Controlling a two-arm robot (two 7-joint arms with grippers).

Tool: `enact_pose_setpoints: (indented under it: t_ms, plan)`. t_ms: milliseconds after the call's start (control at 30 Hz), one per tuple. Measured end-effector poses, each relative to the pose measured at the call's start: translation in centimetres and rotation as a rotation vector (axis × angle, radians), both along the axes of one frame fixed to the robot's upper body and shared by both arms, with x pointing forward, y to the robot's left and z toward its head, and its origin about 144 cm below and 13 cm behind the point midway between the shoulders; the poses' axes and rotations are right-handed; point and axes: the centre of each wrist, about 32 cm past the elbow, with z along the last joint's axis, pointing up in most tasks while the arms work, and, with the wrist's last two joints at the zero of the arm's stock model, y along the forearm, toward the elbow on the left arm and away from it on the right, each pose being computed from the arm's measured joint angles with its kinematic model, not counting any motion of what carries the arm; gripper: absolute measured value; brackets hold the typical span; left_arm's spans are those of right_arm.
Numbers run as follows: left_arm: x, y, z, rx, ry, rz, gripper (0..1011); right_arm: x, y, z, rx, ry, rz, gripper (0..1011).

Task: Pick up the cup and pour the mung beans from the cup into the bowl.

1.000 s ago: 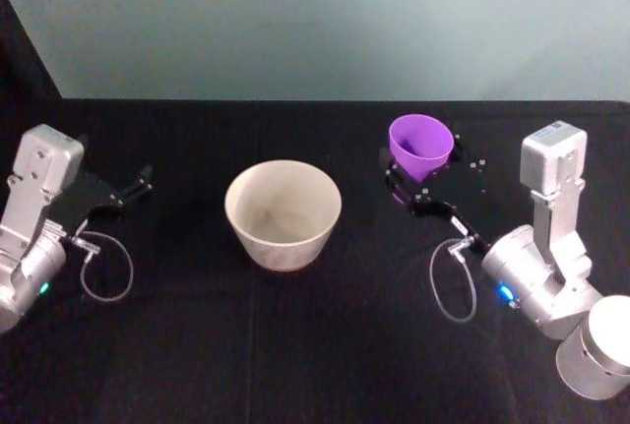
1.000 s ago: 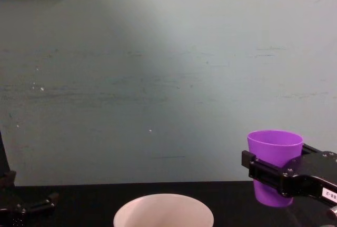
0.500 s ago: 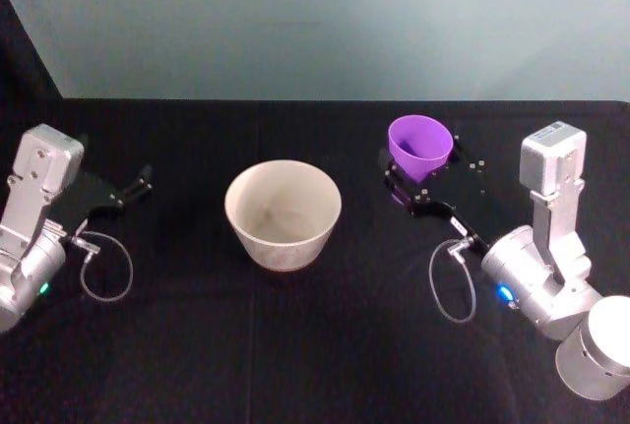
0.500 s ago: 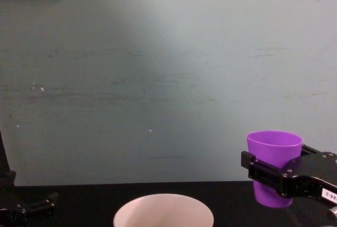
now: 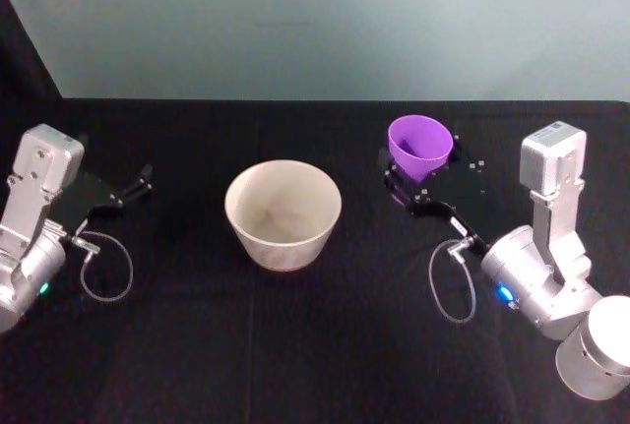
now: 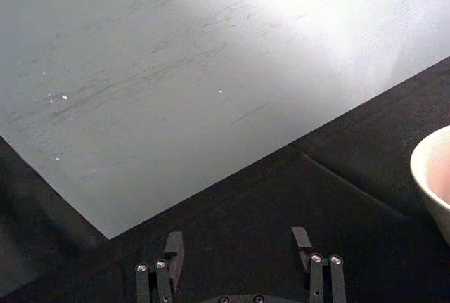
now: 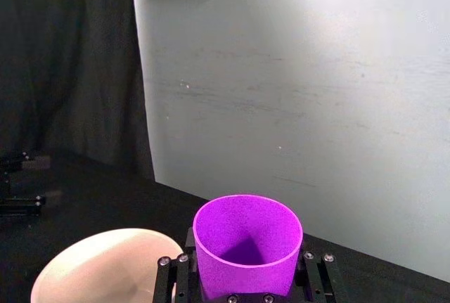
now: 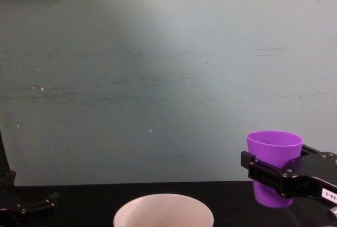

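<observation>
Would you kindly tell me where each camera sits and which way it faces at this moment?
Head view: high on the robot, looking down at the black table; both arms show, right gripper shut on the small purple plastic cup, left gripper open.
Chest view: low, facing forward at the pale wall; the right gripper around the cup shows.
Left wrist view: above its own open gripper, facing table and wall.
Right wrist view: behind the held cup, facing the wall.
Shared: all four catch the wide cream-white bowl.

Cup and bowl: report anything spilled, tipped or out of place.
Nothing stands out. The cup sits upright in the right gripper beside the upright bowl; no beans on the table. The left gripper hangs open, far left.
</observation>
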Motion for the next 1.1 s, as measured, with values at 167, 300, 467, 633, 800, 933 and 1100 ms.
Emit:
enact_pose_setpoints:
  t_ms: [167,300,467,633,800,933,1100]
  plan:
    - [0.0,0.0,0.0,0.0,0.0,0.0,1000,0.0,0.0,0.0,0.0,0.0,0.0,734]
    - [0.0,0.0,0.0,0.0,0.0,0.0,1000,0.0,0.0,0.0,0.0,0.0,0.0,734]
    - [0.0,0.0,0.0,0.0,0.0,0.0,1000,0.0,0.0,0.0,0.0,0.0,0.001,734]
    - [0.0,0.0,0.0,0.0,0.0,0.0,1000,0.0,0.0,0.0,0.0,0.0,0.001,734]
    - [0.0,0.0,0.0,0.0,0.0,0.0,1000,0.0,0.0,0.0,0.0,0.0,0.001,734]
    - [0.0,0.0,0.0,0.0,0.0,0.0,1000,0.0,0.0,0.0,0.0,0.001,0.001,734]
    - [0.0,0.0,0.0,0.0,0.0,0.0,1000,0.0,0.0,0.0,0.0,0.0,0.001,734]
